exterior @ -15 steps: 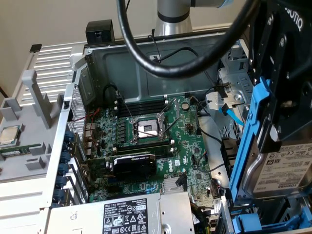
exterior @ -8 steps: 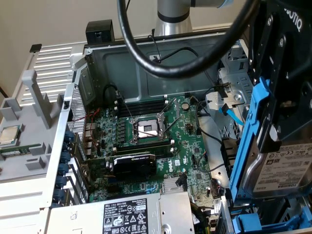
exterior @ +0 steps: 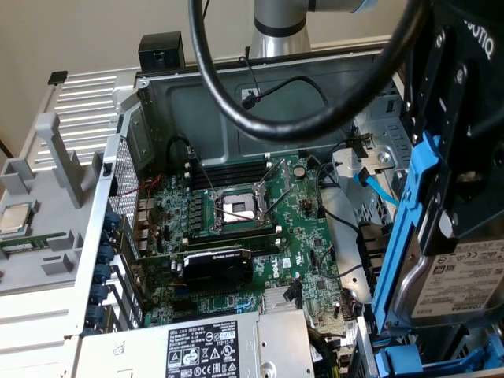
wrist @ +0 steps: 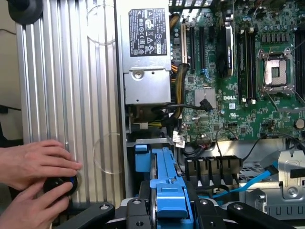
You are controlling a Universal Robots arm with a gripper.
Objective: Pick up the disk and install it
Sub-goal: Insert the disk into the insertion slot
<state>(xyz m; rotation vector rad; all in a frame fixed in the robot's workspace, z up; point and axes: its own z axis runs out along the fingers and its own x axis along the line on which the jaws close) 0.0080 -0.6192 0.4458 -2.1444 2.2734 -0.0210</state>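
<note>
Disk (exterior: 461, 279), in its blue carrier (wrist: 167, 188), is hanging clamped between the gripper's (wrist: 169, 212) fingers over the open computer case's (exterior: 169, 118) drive-bay corner, picked up but seemingly awaiting installation.

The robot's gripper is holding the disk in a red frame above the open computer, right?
Not quite. The exterior view shows the frame is blue, not red. The gripper does hold the disk in it above the open computer.

Exterior view peers obliquely into the case (exterior: 206, 118), wrist view straight down; both share the motherboard (exterior: 313, 236)
</note>
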